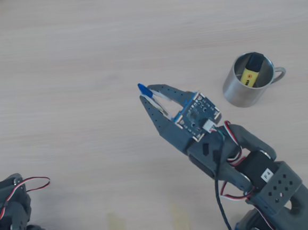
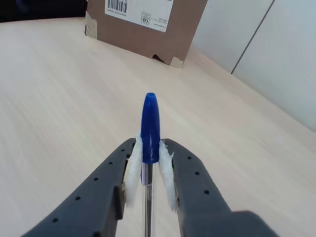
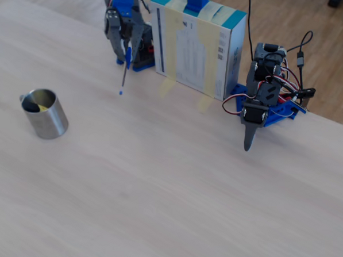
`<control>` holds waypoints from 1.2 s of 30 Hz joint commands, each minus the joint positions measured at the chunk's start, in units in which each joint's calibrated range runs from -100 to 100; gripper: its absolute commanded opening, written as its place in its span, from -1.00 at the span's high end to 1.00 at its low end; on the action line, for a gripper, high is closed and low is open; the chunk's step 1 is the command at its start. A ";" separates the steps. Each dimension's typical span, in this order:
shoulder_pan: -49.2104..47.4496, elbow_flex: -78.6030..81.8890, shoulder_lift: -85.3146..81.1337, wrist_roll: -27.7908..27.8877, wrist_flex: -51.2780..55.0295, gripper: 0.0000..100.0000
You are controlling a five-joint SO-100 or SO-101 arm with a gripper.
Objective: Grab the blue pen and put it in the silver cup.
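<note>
My gripper point(image 1: 145, 92) is shut on the blue pen point(image 1: 143, 88), clamped at its blue cap. In the wrist view the cap point(image 2: 149, 126) sticks out past the white-padded fingertips point(image 2: 132, 168) and the clear barrel runs back between them. In the fixed view the pen point(image 3: 124, 73) slants down from the gripper point(image 3: 127, 48), its small blue end low over the table. The silver cup point(image 1: 236, 89) stands upright to the right of the gripper in the overhead view, apart from it, handle pointing right. A yellow-and-black marker point(image 1: 252, 71) lies inside the cup point(image 3: 47, 119).
A second arm point(image 3: 261, 103) rests at the table's edge, seen also at the overhead view's bottom left point(image 1: 12, 214). A white box with teal edges point(image 3: 199, 46) stands between the two arms. A cardboard box point(image 2: 143, 24) stands far ahead in the wrist view.
</note>
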 commanded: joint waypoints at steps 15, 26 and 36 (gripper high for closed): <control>8.57 13.86 -11.32 0.14 -29.70 0.96; 13.03 23.75 -14.81 -0.33 -42.14 0.96; 19.66 28.47 -16.80 -1.78 -47.98 0.96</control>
